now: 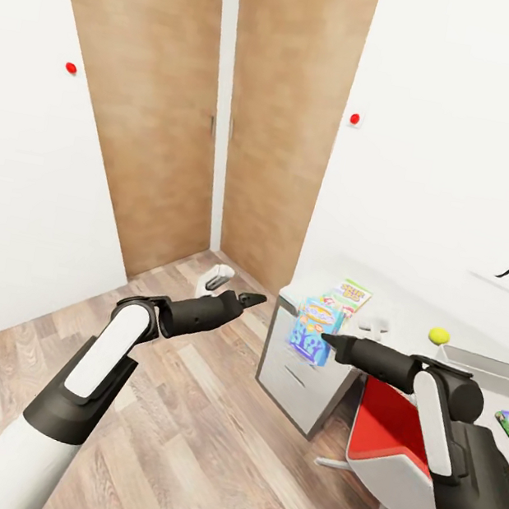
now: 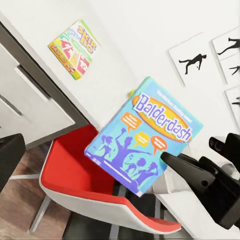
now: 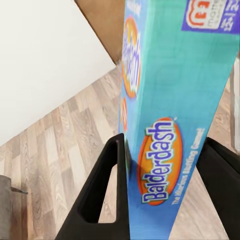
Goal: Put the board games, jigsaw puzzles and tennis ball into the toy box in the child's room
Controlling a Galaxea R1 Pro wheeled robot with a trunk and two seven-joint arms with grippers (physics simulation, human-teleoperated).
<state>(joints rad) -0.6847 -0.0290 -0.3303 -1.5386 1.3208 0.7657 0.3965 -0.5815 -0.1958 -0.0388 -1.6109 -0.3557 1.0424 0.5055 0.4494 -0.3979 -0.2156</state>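
R gripper (image 3: 165,195) clamps blue board game (image 1: 314,330) betw. both fingers, box on edge, held in front of table's white drawers. L gripper (image 1: 253,299) over floor; jaw state unclear. Skip-Bo box (image 1: 351,295), tennis ball (image 1: 439,335) on table.

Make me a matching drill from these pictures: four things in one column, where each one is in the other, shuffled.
Things:
1. blue Balderdash board game box
2. green-edged Skip-Bo card box
3. small yellow-green tennis ball
4. red-seated white chair

Places:
A. lying flat on the pale desk top
B. tucked under the desk
C. clamped in the right pincer
D. on the desk beside the grey box wall

Pairs: 1-C, 2-A, 3-D, 4-B
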